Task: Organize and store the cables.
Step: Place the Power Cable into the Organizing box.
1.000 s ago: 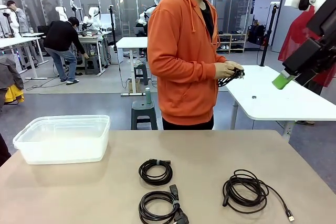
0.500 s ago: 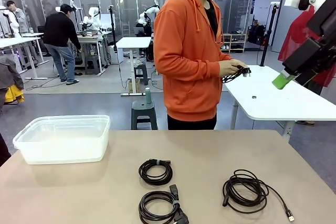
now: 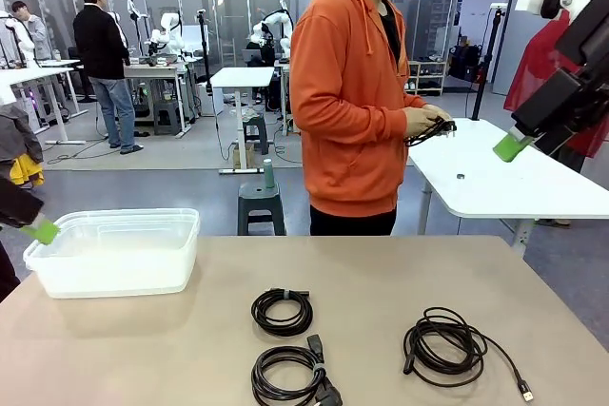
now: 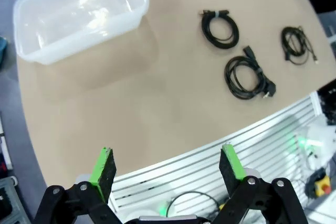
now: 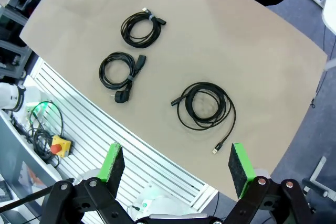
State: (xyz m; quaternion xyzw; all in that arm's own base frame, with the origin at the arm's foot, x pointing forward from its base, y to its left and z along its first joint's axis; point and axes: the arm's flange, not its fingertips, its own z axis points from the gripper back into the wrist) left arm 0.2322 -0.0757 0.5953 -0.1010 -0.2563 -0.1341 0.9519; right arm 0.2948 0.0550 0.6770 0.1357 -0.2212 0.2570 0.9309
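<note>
— What have you got to work with?
— Three lie on the bench [image 3: 381,273]: a small banded coil [image 3: 282,312] near the middle, a coil with a chunky plug [image 3: 290,375] just nearer me, and a looser coil [image 3: 445,346] well apart on my right. A fourth cable [image 3: 428,130] is in the person's hands [image 3: 419,122] across the bench (being wound up, I'd guess, though I can't be sure).
— Anything stored yet?
— Nothing that I can see. The clear tub [image 3: 114,252] sits at the far left of the bench with no cable in it, so I judge the job barely begun: every coil is left to move.
— And your end effectors?
— Left end effector [image 4: 167,165] hangs high over the bench, fingers apart, holding nothing. The right end effector [image 5: 176,167] is the same, wide apart.
</note>
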